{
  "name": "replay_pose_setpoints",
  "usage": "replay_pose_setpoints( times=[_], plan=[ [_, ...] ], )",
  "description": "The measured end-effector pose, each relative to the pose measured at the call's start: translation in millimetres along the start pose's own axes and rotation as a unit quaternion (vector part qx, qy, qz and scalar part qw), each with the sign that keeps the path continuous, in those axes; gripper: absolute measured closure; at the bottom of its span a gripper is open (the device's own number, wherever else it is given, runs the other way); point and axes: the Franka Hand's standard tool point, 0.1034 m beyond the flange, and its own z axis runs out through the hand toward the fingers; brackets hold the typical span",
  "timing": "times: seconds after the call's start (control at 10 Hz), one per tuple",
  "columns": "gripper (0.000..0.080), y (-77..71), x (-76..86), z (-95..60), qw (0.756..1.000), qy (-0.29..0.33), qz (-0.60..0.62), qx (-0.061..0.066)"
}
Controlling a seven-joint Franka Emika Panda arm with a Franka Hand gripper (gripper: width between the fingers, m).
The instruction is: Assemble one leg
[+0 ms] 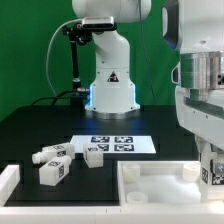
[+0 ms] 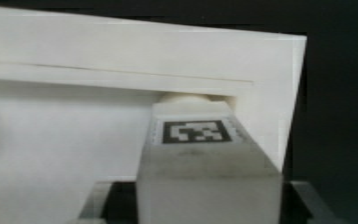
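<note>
My gripper [image 1: 210,176] hangs at the exterior view's right, over the right end of the large white tray-like piece [image 1: 160,186]. In the wrist view the gripper [image 2: 202,205] is shut on a white leg [image 2: 202,150] with a square marker tag, held between dark fingers [image 2: 121,205]. The leg's far end sits at an inner corner of the tray-like piece [image 2: 87,50]; I cannot tell if it touches. Three more legs lie on the black table: two at the left [image 1: 48,155] [image 1: 53,172] and one nearer the middle [image 1: 93,154].
The marker board [image 1: 118,143] lies flat on the table behind the legs. The arm's white base [image 1: 110,85] stands at the back. A white piece [image 1: 8,178] shows at the left edge. Green backdrop behind.
</note>
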Motion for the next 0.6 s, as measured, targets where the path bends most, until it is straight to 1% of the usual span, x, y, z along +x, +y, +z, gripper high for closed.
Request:
replay_pose_setpoints(
  times=[0.1, 0.2, 0.3, 0.4, 0.5, 0.6],
  plan=[
    [0.0391, 0.1, -0.4, 0.4, 1.0, 0.0, -0.027, 0.0],
    [0.0391, -1.8, -0.6, 0.1, 0.992, 0.003, -0.13, 0.0],
    [0.022, -5.5, -0.9, -0.3, 0.973, 0.003, -0.229, 0.003],
    [0.0172, -4.7, -5.7, 1.3, 0.953, 0.0, -0.303, 0.002],
    [0.0172, -3.4, -11.7, 2.4, 0.935, -0.001, -0.354, 0.001],
    [0.0154, -3.6, -10.0, 2.3, 0.927, 0.0, -0.374, 0.001]
  ],
)
